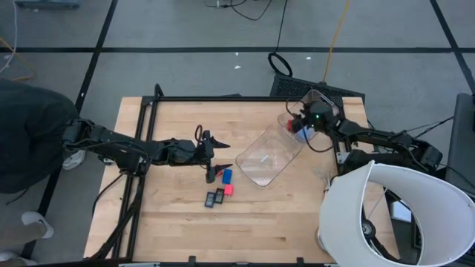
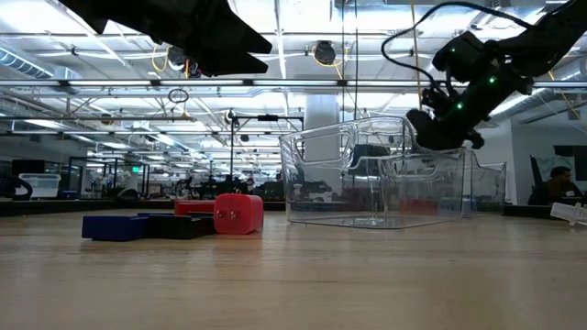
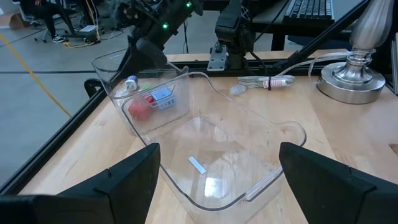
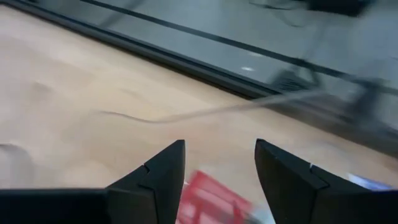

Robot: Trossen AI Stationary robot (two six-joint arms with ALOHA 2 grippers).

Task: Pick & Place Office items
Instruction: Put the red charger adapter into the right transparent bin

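Right gripper (image 1: pixel 303 126) is hung over the far end of the clear bin (image 1: pixel 267 157), toward two o'clock on the table (image 1: pixel 178 222), its fingers parted with nothing seen clamped between them; a red block (image 3: pixel 140 107) and a pale blue-and-white piece (image 3: pixel 163 97) are seen below it inside the bin. Left gripper (image 1: pixel 211 148) is held wide and empty near the centre, just above the loose items (image 1: pixel 220 189) at six o'clock from it: blue, red and two dark flat pieces. Since the bin is light and set at a slant, it could be nudged or tipped by the right fingers on withdrawal, and the tightly clustered pieces could be scattered by a wide grasp
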